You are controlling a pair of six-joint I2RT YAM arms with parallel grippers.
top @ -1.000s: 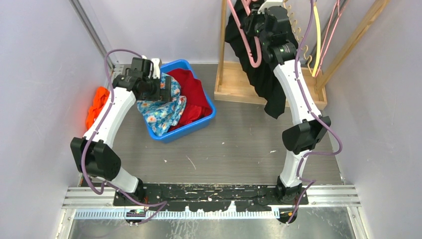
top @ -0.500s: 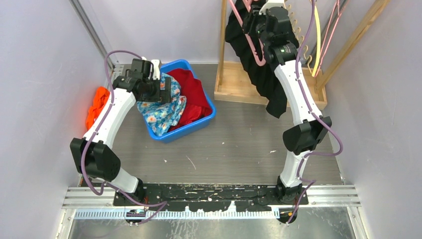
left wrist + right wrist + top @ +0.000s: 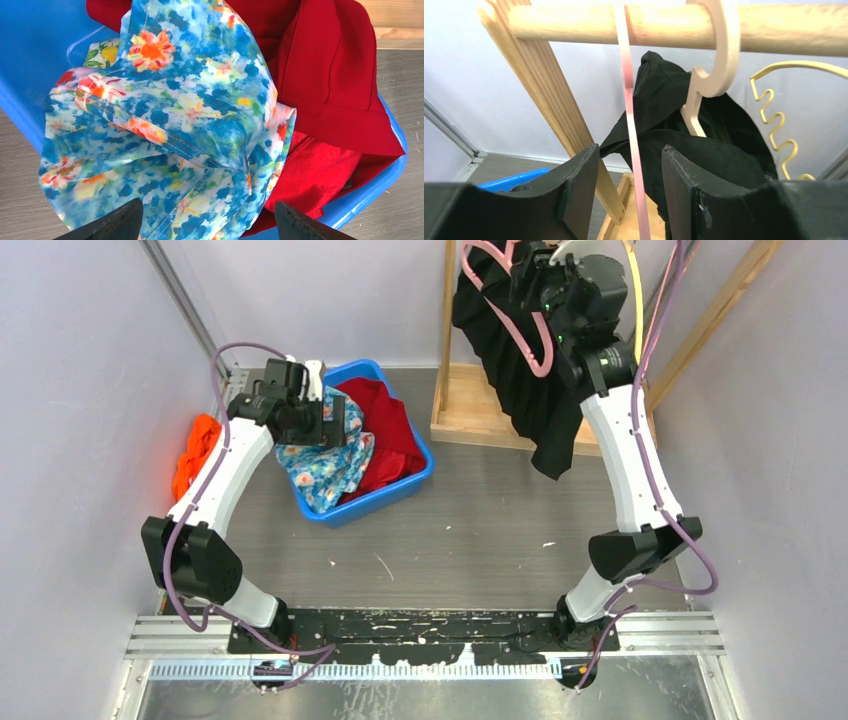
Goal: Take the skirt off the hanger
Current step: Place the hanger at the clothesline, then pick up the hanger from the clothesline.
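Grey table (image 3: 480, 530), wooden rack (image 3: 480, 405) at 1 o'clock: a long black skirt (image 3: 704, 150) hangs lengthwise downward, at 12 o'clock just beyond the right pincer (image 3: 629, 155). Its jaws stand apart either side of a thin pink plastic hanger (image 3: 626, 85). The left pincer (image 3: 207, 212), spread wide, is well away.

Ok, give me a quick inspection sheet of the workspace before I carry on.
Surface: grey table, small white specks.
Job's things: black skirt hangs from wooden rail, apparently on cream hanger; pink hanger beside it.
Clutter: blue plastic bin holding floral fabric and red garments; orange cloth by left wall.
Grippers: left gripper open above floral fabric; right gripper open, fingers either side of pink hanger.
Cables: purple cables along both arms.
Surroundings: pale walls.
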